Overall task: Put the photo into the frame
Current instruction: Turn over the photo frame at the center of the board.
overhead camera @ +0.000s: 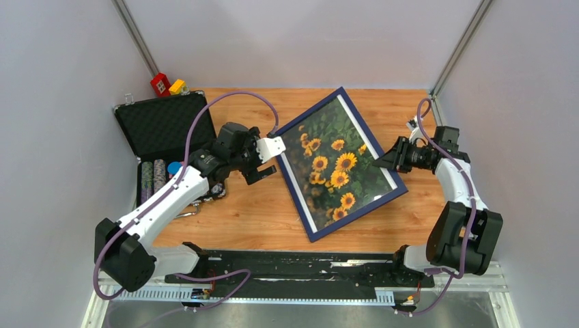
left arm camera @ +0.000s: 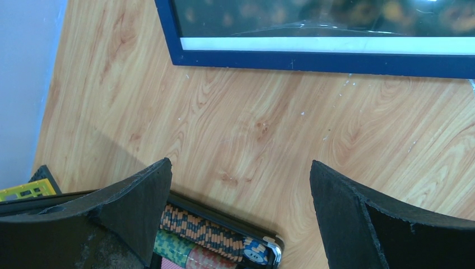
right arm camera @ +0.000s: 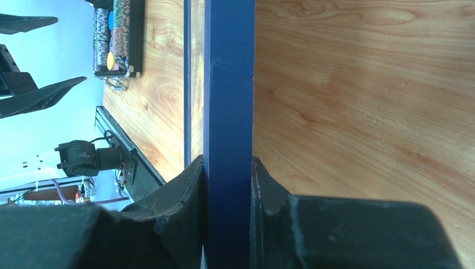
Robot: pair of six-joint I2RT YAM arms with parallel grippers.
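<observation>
The frame [overhead camera: 360,215] is turned at an angle, its right side held up off the wooden table, navy front up. The photo [overhead camera: 334,164] of yellow sunflowers shows inside it under the pane. My right gripper [overhead camera: 382,158] is shut on the frame's right border; in the right wrist view both pads press the navy bar [right arm camera: 228,84] at my right gripper [right arm camera: 228,168]. Just off the frame's left border, my left gripper [overhead camera: 272,161] stands open and holds nothing. In the left wrist view it [left arm camera: 241,168] hangs over bare wood, with the frame's border [left arm camera: 313,60] and the photo's white strip [left arm camera: 336,45] ahead.
A black foam-lined case [overhead camera: 160,126] with poker chips [left arm camera: 224,235] lies open at the left, under my left arm. Red [overhead camera: 161,83] and yellow [overhead camera: 177,86] toy blocks sit at the back left corner. Grey walls close in both sides.
</observation>
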